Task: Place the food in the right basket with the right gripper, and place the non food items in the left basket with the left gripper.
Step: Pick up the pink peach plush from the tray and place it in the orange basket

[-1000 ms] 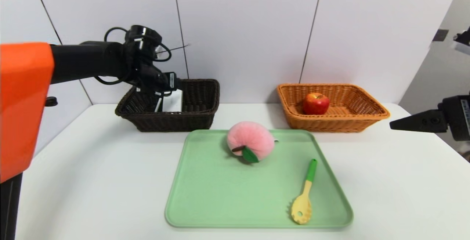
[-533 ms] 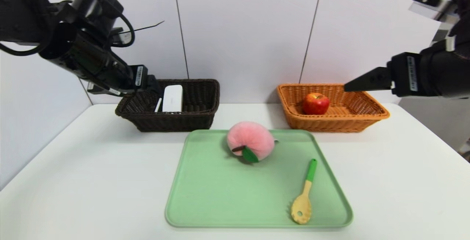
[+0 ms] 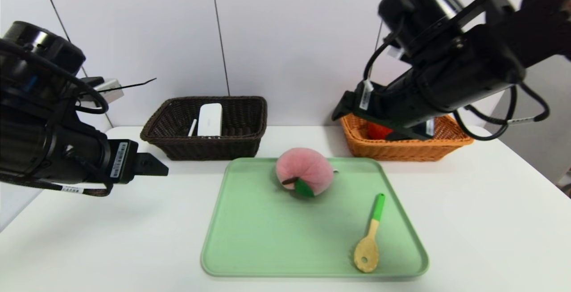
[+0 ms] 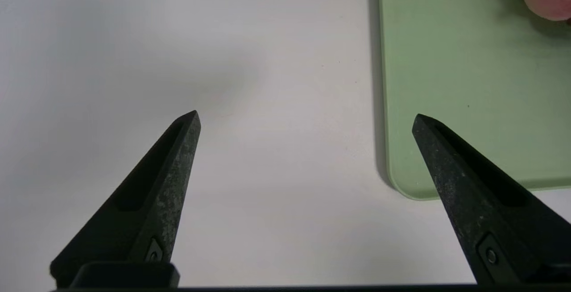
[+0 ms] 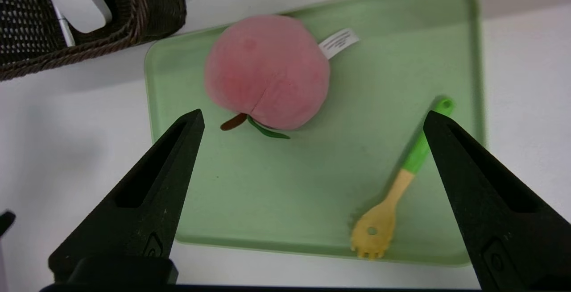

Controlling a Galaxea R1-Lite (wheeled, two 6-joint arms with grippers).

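A pink plush peach (image 3: 304, 171) (image 5: 267, 71) lies at the back of the green tray (image 3: 267, 238). A yellow pasta spoon with a green handle (image 3: 370, 234) (image 5: 397, 193) lies at the tray's front right. My left gripper (image 3: 156, 169) (image 4: 305, 115) is open and empty, over bare table to the left of the tray. My right gripper (image 3: 359, 127) (image 5: 312, 115) is open and empty, high up in front of the orange right basket (image 3: 401, 151), above the tray. The red apple (image 3: 377, 131) in that basket is mostly hidden by the arm.
The dark-brown left basket (image 3: 205, 144) at the back left holds a white flat device (image 3: 209, 119) and a thin white stick. Both baskets stand just behind the tray on the white table. A wall rises close behind them.
My left arm has drawn back out of the dark basket to the table's left side, leaving the white device inside. My right arm has swung in from the right, covering the apple.
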